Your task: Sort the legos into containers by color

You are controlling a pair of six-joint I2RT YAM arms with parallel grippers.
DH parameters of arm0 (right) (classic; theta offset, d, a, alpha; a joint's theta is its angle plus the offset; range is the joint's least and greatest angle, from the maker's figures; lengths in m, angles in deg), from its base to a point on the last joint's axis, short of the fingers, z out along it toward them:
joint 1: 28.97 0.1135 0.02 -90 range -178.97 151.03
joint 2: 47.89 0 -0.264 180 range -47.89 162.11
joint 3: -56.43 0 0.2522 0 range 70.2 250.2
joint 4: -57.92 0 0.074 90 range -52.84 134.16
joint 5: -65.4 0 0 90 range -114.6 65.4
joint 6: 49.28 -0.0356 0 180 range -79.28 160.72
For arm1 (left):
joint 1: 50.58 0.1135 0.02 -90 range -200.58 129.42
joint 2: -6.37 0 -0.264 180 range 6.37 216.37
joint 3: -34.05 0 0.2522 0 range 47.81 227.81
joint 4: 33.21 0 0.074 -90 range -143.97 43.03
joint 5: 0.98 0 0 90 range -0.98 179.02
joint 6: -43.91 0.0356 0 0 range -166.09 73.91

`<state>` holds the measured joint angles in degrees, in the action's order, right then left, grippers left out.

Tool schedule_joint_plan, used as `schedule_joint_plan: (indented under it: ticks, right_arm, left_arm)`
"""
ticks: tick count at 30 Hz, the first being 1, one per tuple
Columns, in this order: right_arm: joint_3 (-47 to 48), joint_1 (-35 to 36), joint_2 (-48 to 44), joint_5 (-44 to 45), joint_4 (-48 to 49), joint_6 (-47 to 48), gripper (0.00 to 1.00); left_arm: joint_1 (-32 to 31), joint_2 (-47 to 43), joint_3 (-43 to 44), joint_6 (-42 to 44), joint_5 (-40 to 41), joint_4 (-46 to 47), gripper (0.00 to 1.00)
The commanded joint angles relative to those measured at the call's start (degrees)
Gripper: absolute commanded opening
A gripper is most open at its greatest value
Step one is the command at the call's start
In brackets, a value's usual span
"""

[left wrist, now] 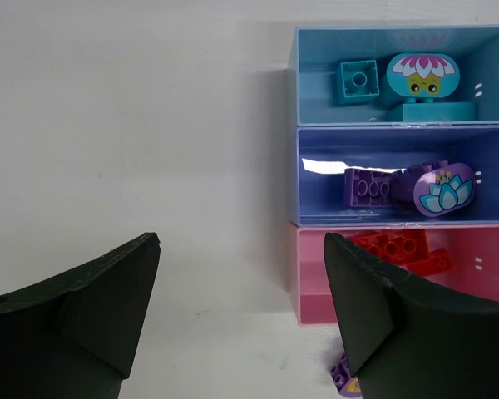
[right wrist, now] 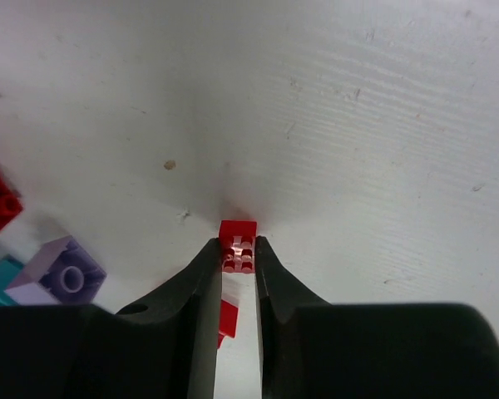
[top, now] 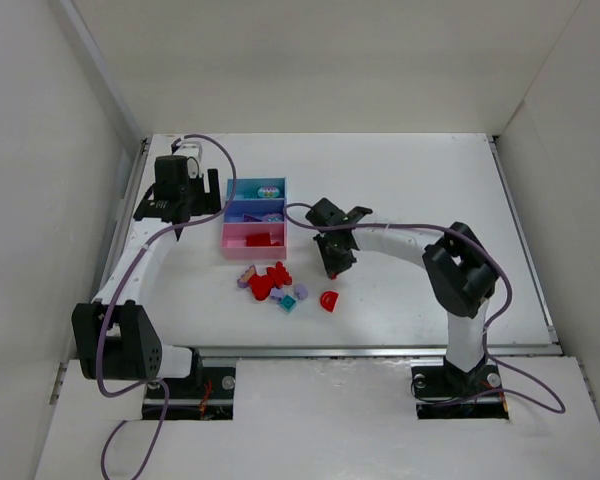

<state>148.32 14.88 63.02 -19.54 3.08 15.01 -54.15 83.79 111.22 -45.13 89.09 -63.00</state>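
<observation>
A small red brick (right wrist: 237, 229) sits pinched between the closed jaws of the right arm (top: 400, 240), its lower end at or just above the white tabletop (top: 420, 190), to the right of the loose legos (top: 270, 283). The narrow end-on grip suits so small a piece and leaves it free to drop out cleanly. Its likely destination is the pink tray (top: 236, 240), nearest of the three joined containers, where other red bricks (left wrist: 399, 249) already lie. Purple pieces (left wrist: 370, 187) fill the purple-blue tray (left wrist: 312, 158), and a teal brick (left wrist: 358, 81) sits in the light blue tray (left wrist: 316, 50), so each colour has its own bin. Red, lilac and teal bricks remain unsorted just in front of the trays, a red arch piece (top: 328, 300) beside them. The jaws of the left arm (top: 175, 185) hang wide apart and empty beside the trays, apparently keeping out of the way.
</observation>
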Motion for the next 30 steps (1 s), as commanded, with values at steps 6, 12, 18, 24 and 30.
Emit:
schedule_joint_plan:
  ticks: [6,12,18,24,30]
  right_arm:
    - [9.5,0.5,-10.9,2.3,14.7,6.7,0.0]
    - [21.2,2.4,-2.0,-2.2,13.5,11.5,0.0]
    - [28.4,4.4,5.3,-7.7,15.1,12.9,0.0]
    - [32.6,6.1,9.1,-8.2,13.5,12.9,0.09]
    - [33.7,6.1,10.5,-8.8,12.9,13.9,0.6]
  left_arm:
    - [0.1,-2.8,-1.2,-0.4,0.1,1.2,0.77]
    - [0.7,-3.3,-1.2,0.1,0.1,1.2,0.77]
    - [0.7,-3.3,-1.2,0.1,-0.4,1.2,0.77]
    - [1.2,-3.3,-0.7,0.1,-1.0,1.2,0.77]
    - [1.2,-2.8,-0.7,0.1,-2.7,1.2,0.74]
